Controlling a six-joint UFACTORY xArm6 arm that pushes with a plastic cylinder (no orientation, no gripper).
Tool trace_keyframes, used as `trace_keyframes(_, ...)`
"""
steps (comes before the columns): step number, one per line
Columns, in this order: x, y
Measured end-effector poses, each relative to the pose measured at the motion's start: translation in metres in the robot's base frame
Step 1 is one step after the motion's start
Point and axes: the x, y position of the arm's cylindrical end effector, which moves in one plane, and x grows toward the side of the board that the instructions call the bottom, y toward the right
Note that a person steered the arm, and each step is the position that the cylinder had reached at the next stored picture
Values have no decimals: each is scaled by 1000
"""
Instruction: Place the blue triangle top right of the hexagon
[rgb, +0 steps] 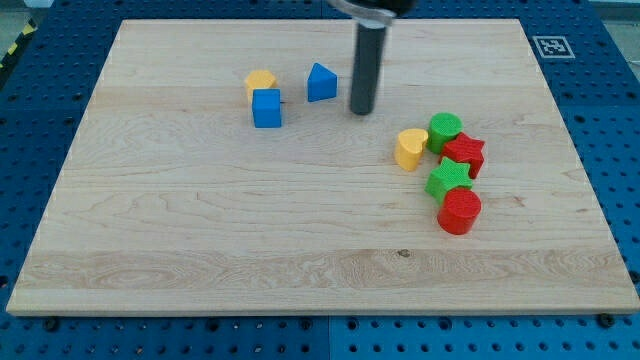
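- My tip (361, 110) is the lower end of a dark upright rod, and it stands on the wooden board (200, 250) in the far middle part.
- This arm has no jaws, so there is nothing open or closed to tell; the rod holds nothing.
- The blue triangle (321, 83) lies just to the left of my tip, with a narrow gap of bare wood between them; they do not touch.
- Further left there is a yellow block (260, 82) whose outline looks like a hexagon, though I cannot be fully sure of it.
- A blue cube (267, 108) stands directly in front of this yellow block, on its near side, and seems to touch it.
- So the blue triangle is to the right of the yellow block, at about the same depth on the board, near but apart.
- On the right side of the board there is a tight group of five blocks, well apart from my tip.
- In this group, a yellow heart-shaped block (409, 148) is the leftmost, and a green round block (445, 130) is just beside it, farther back.
- A red star-shaped block (465, 153) is on the right of the green round one, touching it.
- A green star-shaped block (449, 180) lies nearer, and a red round block (459, 211) is the nearest of the group.
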Motion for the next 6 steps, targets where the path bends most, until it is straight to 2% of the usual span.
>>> trace_keyframes(1,-42,-40)
trace_keyframes(2,-55,-33)
trace_keyframes(3,-60,16)
trace_keyframes(4,-90,4)
trace_keyframes(5,-92,-43)
trace_keyframes(6,-72,-56)
